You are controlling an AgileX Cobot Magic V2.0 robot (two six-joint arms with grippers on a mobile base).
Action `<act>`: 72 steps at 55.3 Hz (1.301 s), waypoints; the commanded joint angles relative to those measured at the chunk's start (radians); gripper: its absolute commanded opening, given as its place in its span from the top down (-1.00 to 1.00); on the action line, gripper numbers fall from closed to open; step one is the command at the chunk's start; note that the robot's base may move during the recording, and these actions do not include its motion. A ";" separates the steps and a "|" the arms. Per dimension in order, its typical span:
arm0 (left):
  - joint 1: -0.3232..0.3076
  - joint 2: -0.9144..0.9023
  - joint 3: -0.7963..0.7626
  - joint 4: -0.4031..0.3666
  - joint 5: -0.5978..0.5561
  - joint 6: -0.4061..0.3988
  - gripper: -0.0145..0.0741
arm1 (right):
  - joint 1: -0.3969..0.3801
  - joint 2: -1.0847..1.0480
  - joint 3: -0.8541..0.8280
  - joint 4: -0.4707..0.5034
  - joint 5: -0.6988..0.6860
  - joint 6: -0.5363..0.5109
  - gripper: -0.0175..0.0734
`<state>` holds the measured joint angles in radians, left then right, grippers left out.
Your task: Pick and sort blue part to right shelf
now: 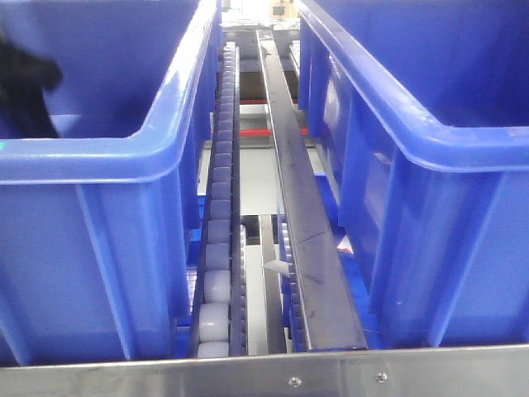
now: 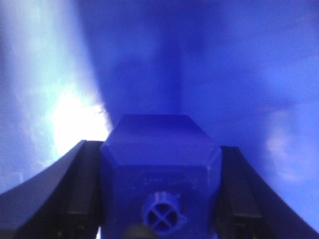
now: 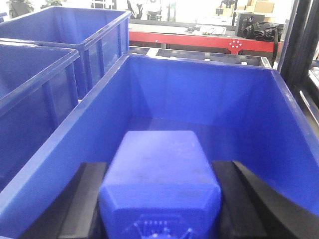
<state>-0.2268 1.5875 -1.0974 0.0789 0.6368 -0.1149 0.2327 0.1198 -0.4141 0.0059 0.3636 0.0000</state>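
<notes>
Factory/warehouse floor: blue plastic bins [image 1: 99, 157], steel rack [image 1: 248, 374] w/ roller rail [image 1: 216, 248], red workbench [image 3: 199, 39] behind.

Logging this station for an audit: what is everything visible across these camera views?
Blue bins: two in front view, three in right wrist view, blue.
Roller rail: one, pale, between the front bins.
Guide bar: one, steel, right of the rollers.
Front rail: one, steel, bottom edge.
Red beam: one, behind the bins.
Blue part: two, one per gripper.
Dark shape: one, black, left bin, unclear.
Left gripper: black, shut on blue part.
Right gripper: black, shut on blue part, over a bin.
</notes>
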 commanded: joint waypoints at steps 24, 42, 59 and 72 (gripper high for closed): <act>0.010 0.020 -0.071 -0.024 0.024 -0.003 -0.59 | -0.001 0.018 -0.031 -0.006 -0.099 -0.007 0.29; 0.010 -0.199 -0.073 -0.024 0.088 -0.002 -0.58 | -0.001 0.018 -0.031 -0.006 -0.093 -0.007 0.29; 0.010 -0.660 0.178 0.002 -0.061 -0.002 -0.33 | -0.001 0.018 -0.031 -0.006 -0.016 -0.007 0.29; 0.010 -0.957 0.300 0.053 -0.105 -0.002 0.09 | -0.001 0.026 -0.041 -0.006 0.007 -0.007 0.29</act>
<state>-0.2187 0.7153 -0.8057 0.1018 0.6147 -0.1131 0.2327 0.1198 -0.4141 0.0059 0.4477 0.0000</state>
